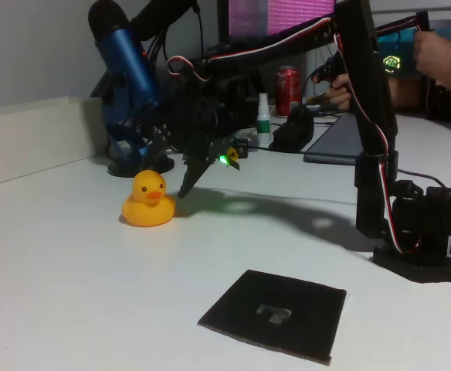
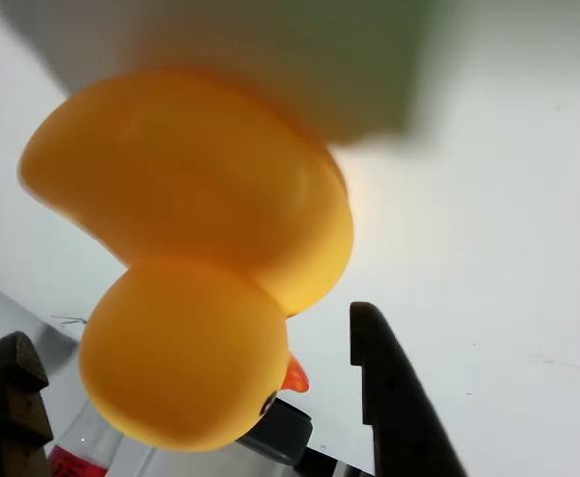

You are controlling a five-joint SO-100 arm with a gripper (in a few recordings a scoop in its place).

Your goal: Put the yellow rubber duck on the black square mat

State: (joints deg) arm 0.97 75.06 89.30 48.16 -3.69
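The yellow rubber duck (image 1: 148,199) stands upright on the white table, left of centre, beak toward the camera. My gripper (image 1: 182,182) reaches down just right of and behind it, its dark finger tip close to the duck's side. In the wrist view the duck (image 2: 191,268) looms large, with its head between my two dark fingers (image 2: 394,397); the gripper (image 2: 189,330) is open and neither finger visibly presses on it. The black square mat (image 1: 306,309) lies flat near the front edge, right of the duck, with a pale T-like mark at its centre.
A blue microphone (image 1: 125,62) on a round base stands behind the duck. Further back are a red can (image 1: 289,89), a small white bottle (image 1: 263,120) and a dark pad (image 1: 341,139). My arm's base (image 1: 426,247) sits at the right. A person's hand (image 1: 442,54) shows top right.
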